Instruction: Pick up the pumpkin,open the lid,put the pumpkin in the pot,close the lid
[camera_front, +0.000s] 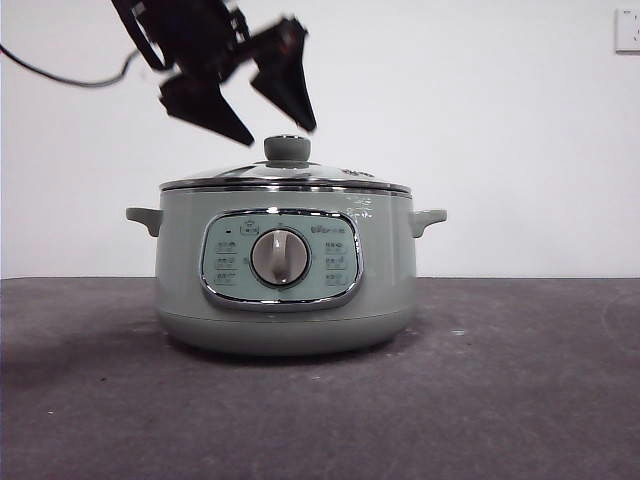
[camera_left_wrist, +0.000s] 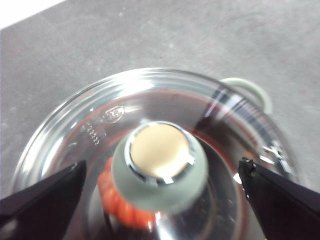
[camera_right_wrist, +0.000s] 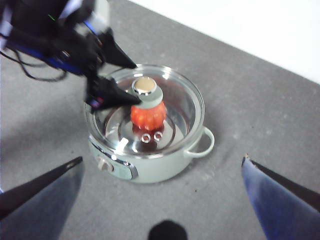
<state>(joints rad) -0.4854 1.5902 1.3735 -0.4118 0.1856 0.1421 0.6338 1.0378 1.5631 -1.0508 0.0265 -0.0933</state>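
The pale green pot (camera_front: 285, 300) stands on the table with the glass lid (camera_front: 300, 180) on it. The orange pumpkin (camera_right_wrist: 147, 116) lies inside the pot and shows through the glass, also in the left wrist view (camera_left_wrist: 117, 202). My left gripper (camera_front: 279, 134) is open just above the lid's green knob (camera_front: 287, 148), one jaw on each side of it and apart from it; the knob (camera_left_wrist: 159, 165) sits between the jaws in the left wrist view. My right gripper (camera_right_wrist: 162, 160) is open and empty, high above the table and away from the pot (camera_right_wrist: 150, 170).
The dark grey table (camera_front: 500, 400) runs back to a white wall. A wall socket (camera_front: 627, 30) is at the top right. A black cable (camera_front: 70, 78) trails from the left arm. The pot's side handles (camera_front: 430, 218) stick out.
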